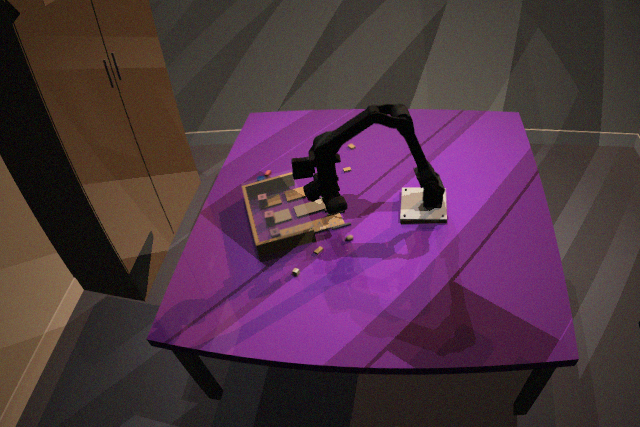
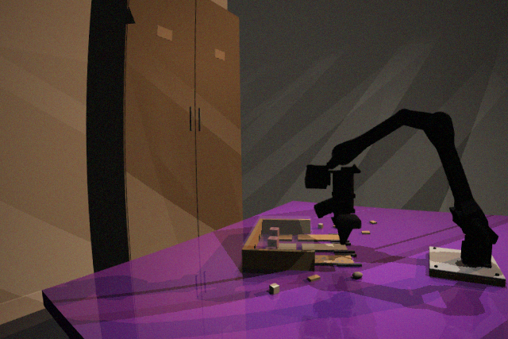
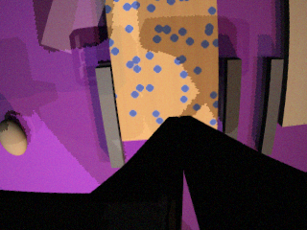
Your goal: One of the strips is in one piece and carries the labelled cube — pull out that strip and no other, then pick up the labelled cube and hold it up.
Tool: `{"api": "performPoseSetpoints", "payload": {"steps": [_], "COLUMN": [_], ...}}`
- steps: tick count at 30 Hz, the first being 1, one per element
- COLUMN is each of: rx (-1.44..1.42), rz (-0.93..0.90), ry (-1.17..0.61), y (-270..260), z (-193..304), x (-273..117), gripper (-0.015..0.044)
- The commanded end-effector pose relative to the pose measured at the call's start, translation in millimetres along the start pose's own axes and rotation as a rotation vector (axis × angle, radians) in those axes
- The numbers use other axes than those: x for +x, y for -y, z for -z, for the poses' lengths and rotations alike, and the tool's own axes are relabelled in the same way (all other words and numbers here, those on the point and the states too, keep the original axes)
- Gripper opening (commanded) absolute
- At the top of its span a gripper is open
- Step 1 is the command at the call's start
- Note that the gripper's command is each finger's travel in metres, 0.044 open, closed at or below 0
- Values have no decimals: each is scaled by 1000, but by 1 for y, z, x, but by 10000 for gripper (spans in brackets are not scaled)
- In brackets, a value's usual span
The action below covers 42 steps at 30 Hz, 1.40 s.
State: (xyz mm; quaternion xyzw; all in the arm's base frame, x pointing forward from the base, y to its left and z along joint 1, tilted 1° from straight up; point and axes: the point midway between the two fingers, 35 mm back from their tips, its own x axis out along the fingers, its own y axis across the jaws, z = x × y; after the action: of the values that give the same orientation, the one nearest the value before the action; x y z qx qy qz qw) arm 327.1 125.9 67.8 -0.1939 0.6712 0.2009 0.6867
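Observation:
My gripper (image 2: 344,242) (image 3: 178,127) is shut and empty, its tips over the outer end of the blue-dotted strip in the wrist view. That tan strip (image 1: 328,223) (image 2: 334,259) (image 3: 163,96) is the nearest in the top view and looks unbroken. The pale middle strip (image 1: 310,208) (image 2: 324,247) (image 3: 297,72) and the far tan strip (image 1: 294,194) (image 2: 320,237) each show a gap. Pinkish cubes stand at the strips' inner ends: near cube (image 1: 275,231), middle cube (image 1: 269,214) and far cube (image 1: 262,197). Their labels are too small to read.
A shallow wooden box (image 1: 250,218) (image 2: 279,260) surrounds the inner ends. Grey rails (image 3: 109,120) (image 3: 232,96) flank the dotted strip. Around the box lie an egg-shaped piece (image 1: 349,237) (image 2: 357,275) (image 3: 12,138), a tan block (image 1: 318,250) (image 2: 313,278) and a pale cube (image 1: 295,271) (image 2: 274,288).

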Motion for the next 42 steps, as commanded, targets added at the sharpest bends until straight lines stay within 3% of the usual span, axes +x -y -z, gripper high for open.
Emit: {"api": "performPoseSetpoints", "payload": {"steps": [1, 21, 42], "rx": [-5, -5, -5], "rz": [1, 1, 1], "ry": [-4, -4, -4], "y": [0, -2, -2], "z": [1, 1, 1], "x": [9, 42, 43], "gripper": [0, 0, 0]}}
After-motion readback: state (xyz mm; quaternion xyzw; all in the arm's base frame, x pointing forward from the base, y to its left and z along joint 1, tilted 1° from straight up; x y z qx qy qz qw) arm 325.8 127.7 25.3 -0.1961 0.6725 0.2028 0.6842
